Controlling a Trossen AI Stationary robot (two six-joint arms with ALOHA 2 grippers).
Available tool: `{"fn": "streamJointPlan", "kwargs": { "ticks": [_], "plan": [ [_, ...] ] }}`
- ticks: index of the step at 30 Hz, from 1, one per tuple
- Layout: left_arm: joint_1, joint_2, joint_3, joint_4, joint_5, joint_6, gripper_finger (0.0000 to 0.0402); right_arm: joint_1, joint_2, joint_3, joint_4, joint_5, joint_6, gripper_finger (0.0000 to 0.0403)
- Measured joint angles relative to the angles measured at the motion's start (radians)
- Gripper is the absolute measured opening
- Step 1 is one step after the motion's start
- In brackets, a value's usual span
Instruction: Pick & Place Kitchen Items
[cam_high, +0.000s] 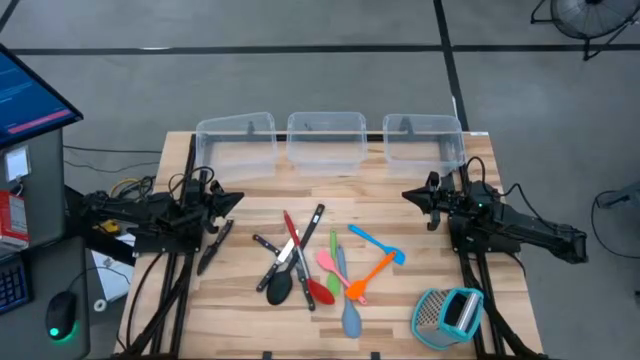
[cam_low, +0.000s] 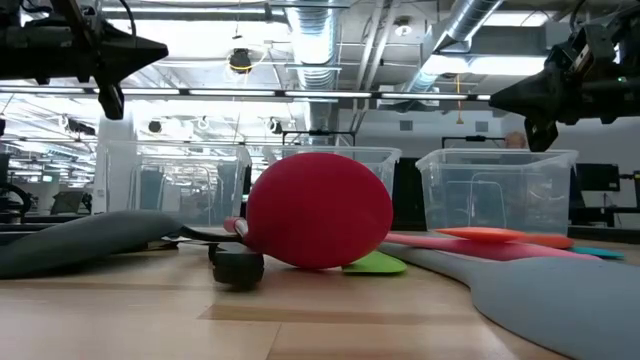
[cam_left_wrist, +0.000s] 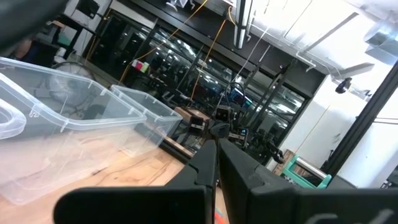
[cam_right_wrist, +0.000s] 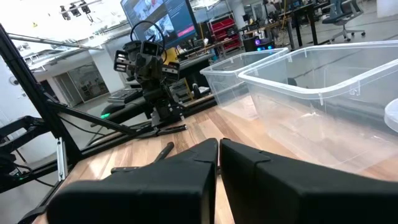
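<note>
Several utensils lie in a loose pile at the table's middle: black-handled steel knives (cam_high: 297, 240), a black spoon (cam_high: 280, 288), a red spoon (cam_high: 318, 288), a pink spatula (cam_high: 327, 262), a green one (cam_high: 334, 280), an orange one (cam_high: 372, 272), a blue one (cam_high: 380, 244) and a grey-blue one (cam_high: 350, 312). Another black-handled knife (cam_high: 213, 247) lies apart at the left. My left gripper (cam_high: 236, 200) hangs shut and empty above the table's left side. My right gripper (cam_high: 408, 195) hangs shut and empty above the right side. In the low view the red spoon's bowl (cam_low: 318, 210) fills the middle.
Three clear plastic bins (cam_high: 237, 143) (cam_high: 326, 140) (cam_high: 424, 138) stand in a row along the far edge. A teal-framed metal grater (cam_high: 448, 314) lies at the near right corner. Bare wood shows between the bins and the pile.
</note>
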Motion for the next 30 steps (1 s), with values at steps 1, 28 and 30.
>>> {"fn": "streamJointPlan", "kwargs": {
  "ticks": [1, 28, 30],
  "plan": [
    [0.0, 0.0, 0.0, 0.004, 0.0, 0.0, 0.0002, 0.0, 0.0, 0.0, 0.0, 0.0, 0.0, 0.0016],
    [0.0, 0.0, 0.0, 0.028, 0.0, 0.001, 0.0002, 0.011, 0.085, 0.119, 0.23, 0.105, 0.149, 0.0051],
    [0.0, 0.0, 0.0, 0.028, 0.0, 0.011, 0.0002, 0.013, 0.164, 0.181, 0.228, 0.105, 0.116, 0.0065]
  ]
}}
